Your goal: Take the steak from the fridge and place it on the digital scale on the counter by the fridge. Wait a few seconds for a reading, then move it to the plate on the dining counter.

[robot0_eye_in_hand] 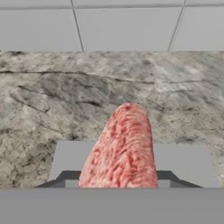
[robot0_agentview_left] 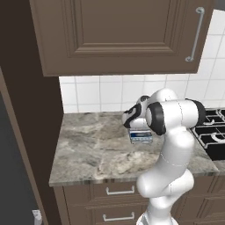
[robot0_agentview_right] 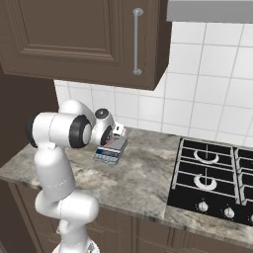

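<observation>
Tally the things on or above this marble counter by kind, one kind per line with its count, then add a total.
Steak: 1
Digital scale: 1
Hob: 1
Hob knobs: 2 in full view, a third cut off at the picture's edge
Robot hand: 1
Total: 6, or 7 with the cut-off knob

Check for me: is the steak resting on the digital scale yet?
Cannot tell. In the hand view the steak hangs over the digital scale, but no gap or contact shows. In the left base view the arm hides it; the right one shows only part of it.

No text I can read; the digital scale (robot0_agentview_right: 109, 153) front panel is too blurred for me.
</observation>
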Robot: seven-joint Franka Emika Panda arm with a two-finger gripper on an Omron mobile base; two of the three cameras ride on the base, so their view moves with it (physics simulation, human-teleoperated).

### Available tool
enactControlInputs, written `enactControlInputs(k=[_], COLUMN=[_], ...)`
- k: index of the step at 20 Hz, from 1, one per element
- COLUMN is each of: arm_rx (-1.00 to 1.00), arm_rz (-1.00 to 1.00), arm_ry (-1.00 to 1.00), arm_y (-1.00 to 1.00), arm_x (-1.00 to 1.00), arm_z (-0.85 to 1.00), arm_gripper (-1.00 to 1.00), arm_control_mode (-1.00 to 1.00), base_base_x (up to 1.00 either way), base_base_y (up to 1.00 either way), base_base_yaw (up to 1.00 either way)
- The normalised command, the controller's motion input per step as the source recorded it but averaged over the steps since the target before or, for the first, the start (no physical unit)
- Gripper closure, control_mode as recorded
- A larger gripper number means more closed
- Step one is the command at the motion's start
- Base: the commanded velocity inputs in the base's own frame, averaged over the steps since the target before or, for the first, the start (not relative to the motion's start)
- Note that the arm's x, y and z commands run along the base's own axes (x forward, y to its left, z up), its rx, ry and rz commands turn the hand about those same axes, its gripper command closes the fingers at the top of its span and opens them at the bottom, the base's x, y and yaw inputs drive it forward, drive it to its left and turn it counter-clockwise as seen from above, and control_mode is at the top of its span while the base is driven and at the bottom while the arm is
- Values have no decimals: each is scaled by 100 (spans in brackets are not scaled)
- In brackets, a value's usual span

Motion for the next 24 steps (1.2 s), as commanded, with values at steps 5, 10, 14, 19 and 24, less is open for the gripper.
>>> enactControlInputs(k=[5,10,14,19,24], arm_rx=[0,0,0,0,0], arm_rz=[0,0,0,0,0], arm_ry=[0,0,0,-7,-10], arm_y=[-6,-3,0,0,0], arm_x=[29,24,-13,-38,-27], arm_z=[-24,-18,-16,-1,0], arm_gripper=[100,100,-100,-100,-100], arm_control_mode=[-100,-100,-100,-100,-100], base_base_x=[0,0,0,0,0], base_base_y=[0,0,0,0,0], base_base_yaw=[0,0,0,0,0])
